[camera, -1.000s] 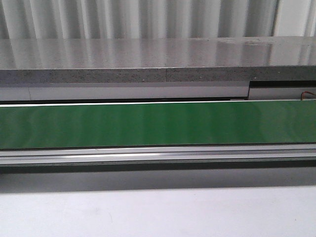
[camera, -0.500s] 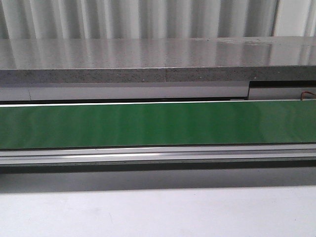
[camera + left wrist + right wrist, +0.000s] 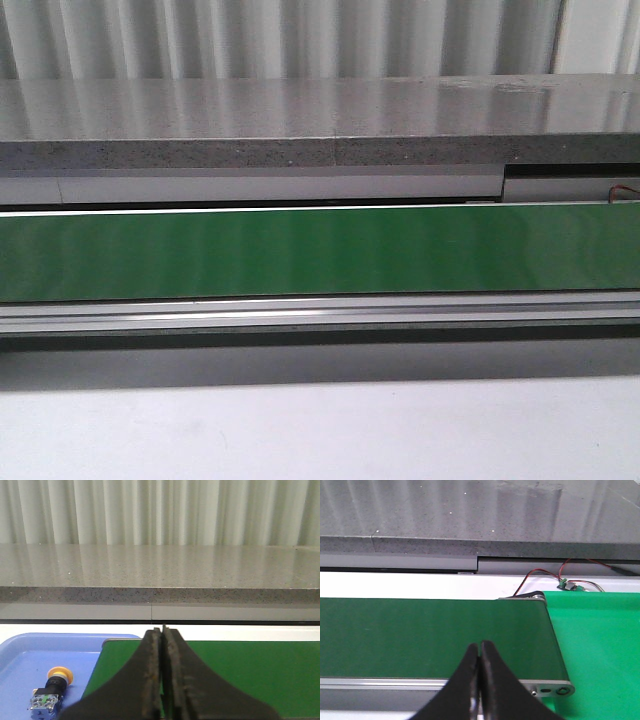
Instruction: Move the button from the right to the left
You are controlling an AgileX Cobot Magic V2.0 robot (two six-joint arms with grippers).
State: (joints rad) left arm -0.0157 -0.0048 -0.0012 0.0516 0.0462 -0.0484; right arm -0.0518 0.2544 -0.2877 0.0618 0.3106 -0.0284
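Note:
The button [image 3: 51, 691], with a yellow-orange cap and blue-grey body, lies on its side in a blue tray [image 3: 30, 665], seen only in the left wrist view. My left gripper [image 3: 161, 630] is shut and empty over the green conveyor belt [image 3: 250, 675], beside the tray. My right gripper [image 3: 480, 645] is shut and empty above the belt [image 3: 420, 635] near its right end. Neither gripper shows in the front view, which shows only the belt [image 3: 320, 250].
A grey stone counter [image 3: 300, 120] runs behind the belt. A bright green surface [image 3: 600, 645] lies past the belt's right end, with red and black wires and a small board [image 3: 567, 584] behind it. A pale table [image 3: 320, 430] lies in front.

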